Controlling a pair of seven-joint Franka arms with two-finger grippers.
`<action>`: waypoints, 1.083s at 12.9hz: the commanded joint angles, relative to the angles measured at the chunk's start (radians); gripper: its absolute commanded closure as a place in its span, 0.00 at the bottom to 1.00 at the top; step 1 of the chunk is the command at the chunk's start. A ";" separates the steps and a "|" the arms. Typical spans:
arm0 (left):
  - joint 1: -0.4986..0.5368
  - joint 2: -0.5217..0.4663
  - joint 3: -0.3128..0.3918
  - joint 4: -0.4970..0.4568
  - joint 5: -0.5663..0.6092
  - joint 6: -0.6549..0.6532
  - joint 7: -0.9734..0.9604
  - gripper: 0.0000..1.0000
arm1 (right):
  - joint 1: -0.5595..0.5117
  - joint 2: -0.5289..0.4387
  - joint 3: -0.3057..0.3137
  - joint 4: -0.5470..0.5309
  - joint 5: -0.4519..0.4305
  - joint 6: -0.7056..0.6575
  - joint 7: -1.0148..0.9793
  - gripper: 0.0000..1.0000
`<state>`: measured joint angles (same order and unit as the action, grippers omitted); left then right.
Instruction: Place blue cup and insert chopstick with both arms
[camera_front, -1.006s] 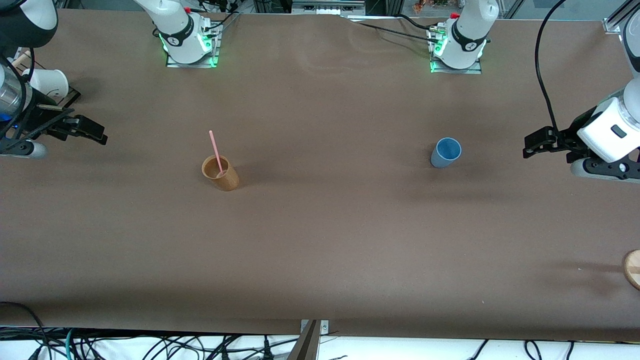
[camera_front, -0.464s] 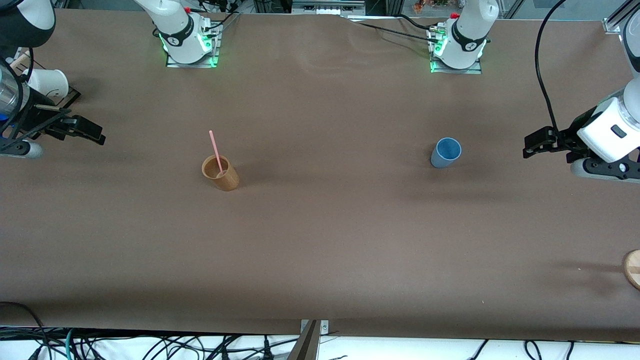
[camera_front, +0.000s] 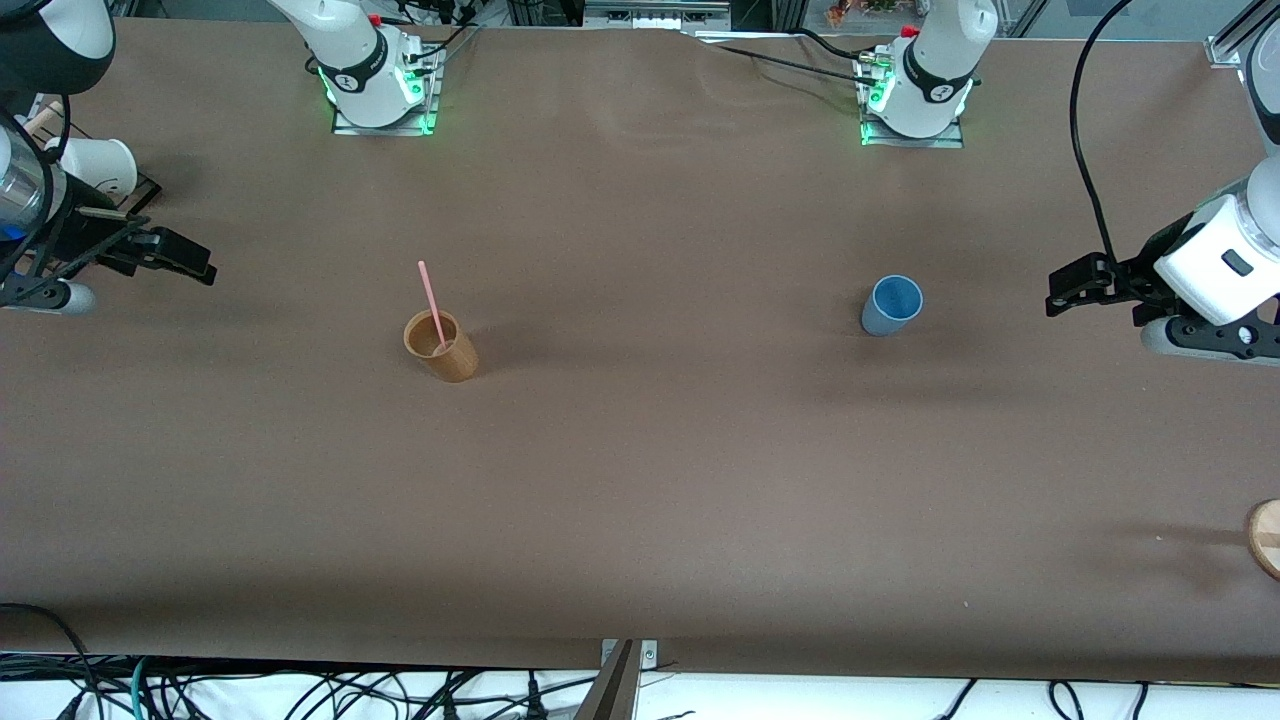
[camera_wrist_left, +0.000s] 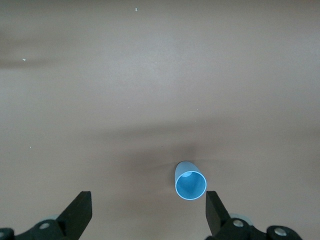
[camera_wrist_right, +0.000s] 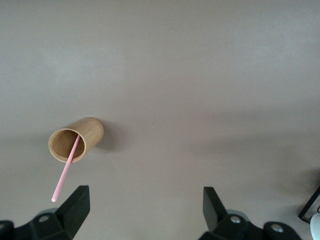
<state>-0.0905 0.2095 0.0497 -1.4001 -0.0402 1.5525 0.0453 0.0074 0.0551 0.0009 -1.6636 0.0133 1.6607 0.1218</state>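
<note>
Nothing is gripped at this moment. The left gripper (camera_front: 1062, 291) is held at the right edge of the front view, above the table (camera_front: 640, 480) and well apart from the blue cup (camera_front: 889, 306); in the left wrist view its fingers (camera_wrist_left: 80, 214) are seen spread wide and empty, with the cup (camera_wrist_left: 190, 181) framed low between them. That framing suggests the gripper is kept high and open so the cup can be lined up for a grasp.

The right gripper (camera_front: 190, 262) is positioned at the left edge of the front view, also spread and empty, as its wrist view shows by the wide gap between its fingers (camera_wrist_right: 75, 207).

The blue cup is found right of centre in the front view, upright, mouth open, plain matte blue and narrowing toward its base. The chopstick (camera_front: 432, 305) is seen left of centre, a thin pink stick leaning inside a tan cup (camera_front: 441, 346), its upper end projecting well above the rim. It is probably stored there so it stands clear of the table and can be pinched easily. Both task steps appear not yet done.

At the upper left edge a white paper cup (camera_front: 100, 165) is visible.
</note>
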 joint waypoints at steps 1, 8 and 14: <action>0.000 0.018 -0.001 0.035 -0.021 -0.002 0.021 0.00 | 0.005 -0.006 -0.002 0.007 -0.013 -0.013 0.010 0.00; 0.003 0.018 0.001 0.032 -0.001 -0.003 0.011 0.00 | 0.005 -0.005 -0.002 0.007 -0.012 -0.015 0.006 0.00; 0.006 0.138 0.002 0.013 -0.003 -0.002 0.014 0.00 | 0.006 -0.005 -0.002 0.007 -0.013 -0.015 0.001 0.00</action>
<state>-0.0887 0.2907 0.0506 -1.4031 -0.0402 1.5524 0.0453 0.0074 0.0565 0.0008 -1.6633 0.0120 1.6600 0.1216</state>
